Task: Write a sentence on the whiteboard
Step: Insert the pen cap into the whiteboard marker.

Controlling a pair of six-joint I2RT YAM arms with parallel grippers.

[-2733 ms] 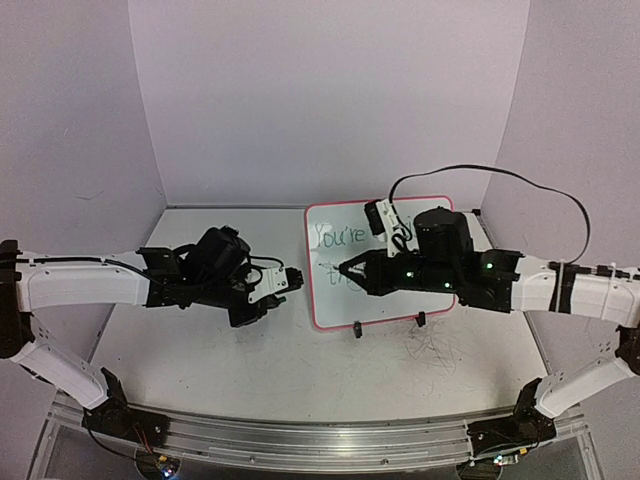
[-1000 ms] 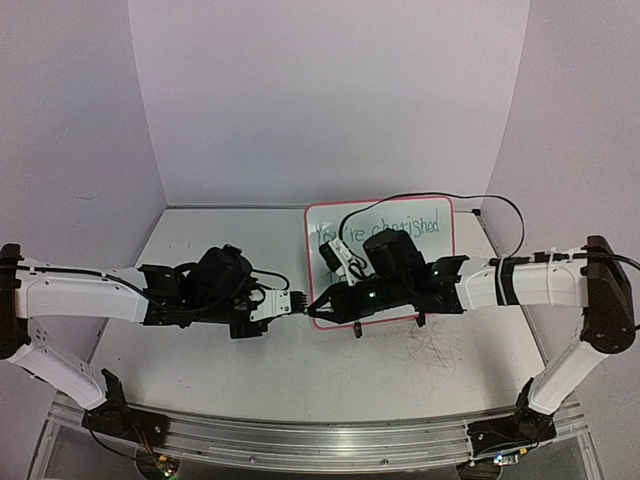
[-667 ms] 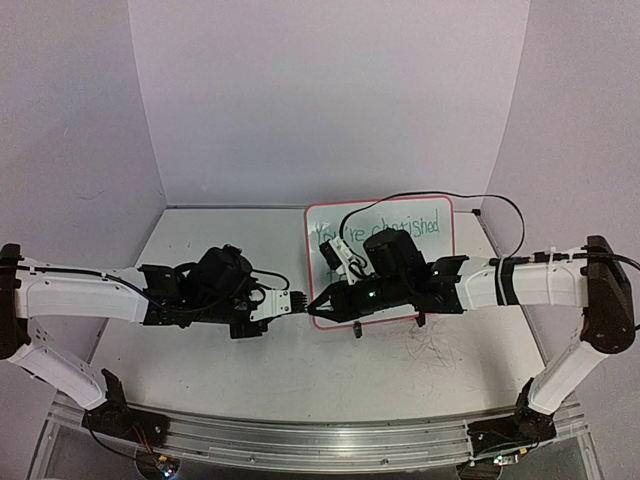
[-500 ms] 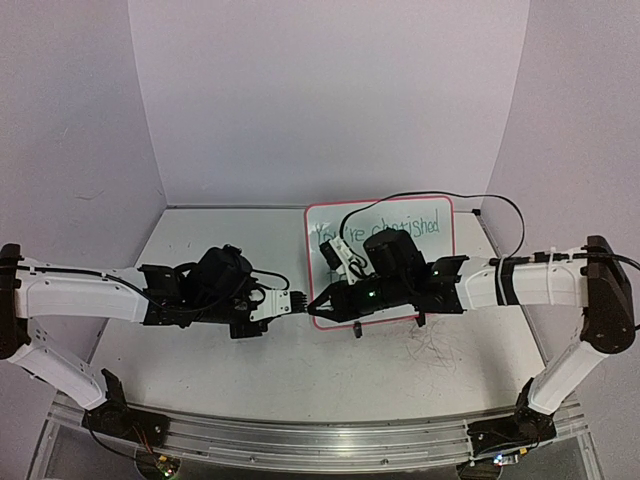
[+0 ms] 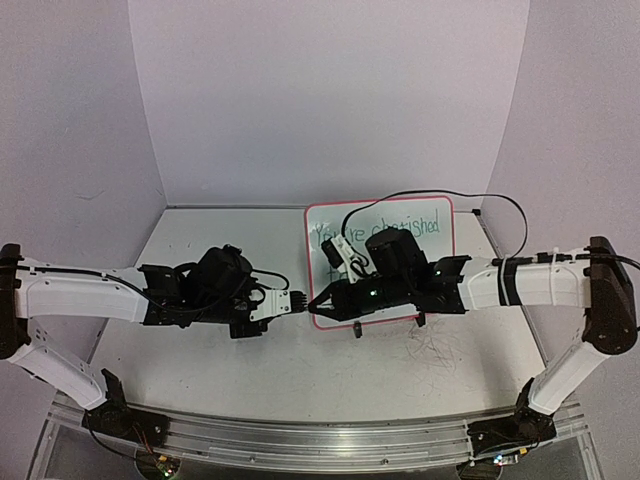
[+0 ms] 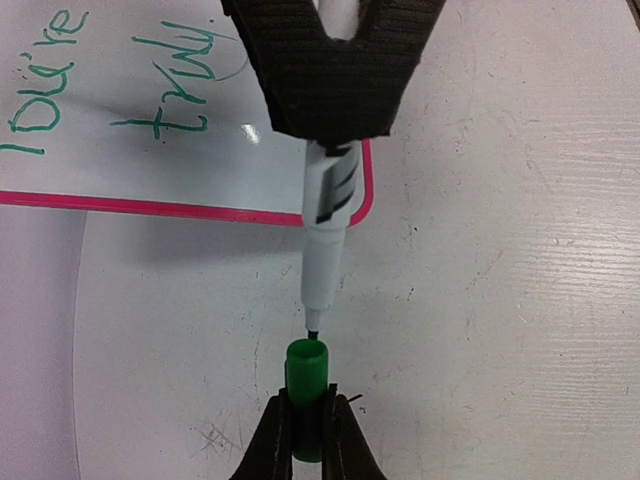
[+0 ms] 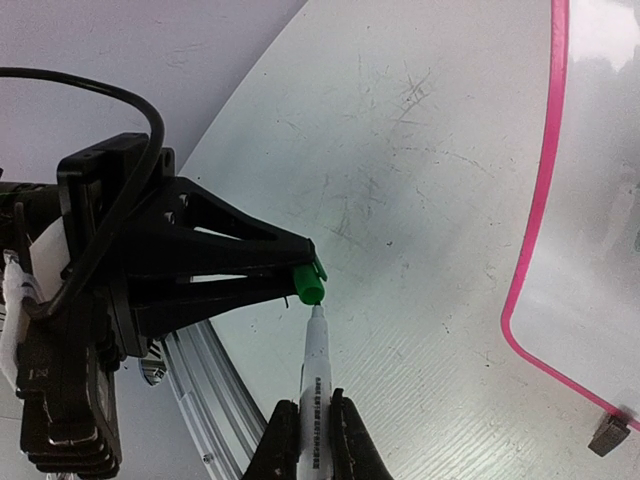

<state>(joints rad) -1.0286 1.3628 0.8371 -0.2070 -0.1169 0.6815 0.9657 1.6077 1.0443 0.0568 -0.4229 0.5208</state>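
The whiteboard [image 5: 443, 248], white with a pink frame, lies at the table's middle right. The sentence [image 5: 405, 226] is in green cursive, with a shorter second line [image 6: 170, 90] beneath it. By the board's near left corner [image 6: 362, 205], my right gripper [image 7: 315, 410] is shut on a white marker [image 7: 316, 360]. My left gripper [image 6: 308, 400] is shut on a green cap [image 6: 307, 375]. The marker's [image 6: 325, 250] dark tip stands right at the cap's [image 7: 309, 286] open mouth. The two grippers face each other tip to tip [image 5: 312, 300].
Grey scribble marks [image 5: 430, 350] scar the tabletop near the board's front right. Two small black feet [image 5: 357, 328] stick out at the board's near edge. A black cable [image 5: 440, 197] loops over the board's far edge. An aluminium rail [image 5: 320, 440] runs along the near table edge.
Since the earliest frame the right gripper has left the board's second line and come to its near left corner, and the left gripper has moved a little toward the near table edge to meet it. Over the last second both have barely moved.
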